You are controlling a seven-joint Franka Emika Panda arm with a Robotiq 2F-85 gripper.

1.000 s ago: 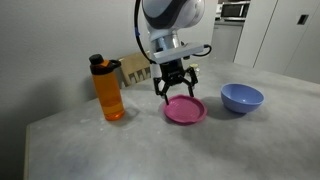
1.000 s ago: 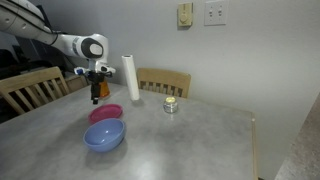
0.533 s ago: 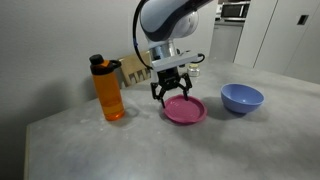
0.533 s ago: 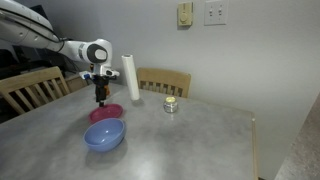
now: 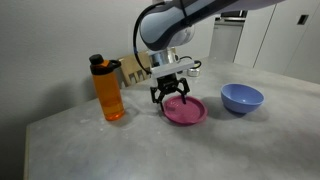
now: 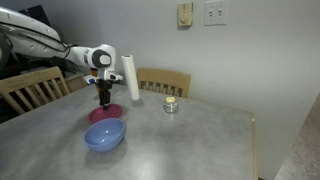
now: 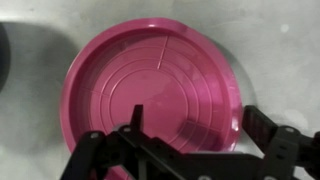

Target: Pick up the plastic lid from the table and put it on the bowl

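The magenta-pink plastic lid (image 5: 186,111) lies flat on the grey table (image 5: 150,150), also seen in an exterior view (image 6: 105,113). In the wrist view the lid (image 7: 150,85) fills most of the frame. My gripper (image 5: 170,96) is open and low over the lid's edge, its fingers (image 7: 199,125) straddling the rim, one over the disc and one outside it. It also shows in an exterior view (image 6: 103,99). The periwinkle-blue bowl (image 5: 241,98) stands empty beside the lid, apart from it, and shows in front of the lid in an exterior view (image 6: 104,135).
An orange bottle with a black cap (image 5: 108,90) stands close to the gripper, with a wooden chair (image 5: 133,68) behind. A white paper roll (image 6: 130,78) and a small metal tin (image 6: 171,104) stand farther back. Wooden chairs (image 6: 162,82) line the table's edge.
My gripper has come down towards the lid's edge, staying open. The lid and the bowl have not moved.
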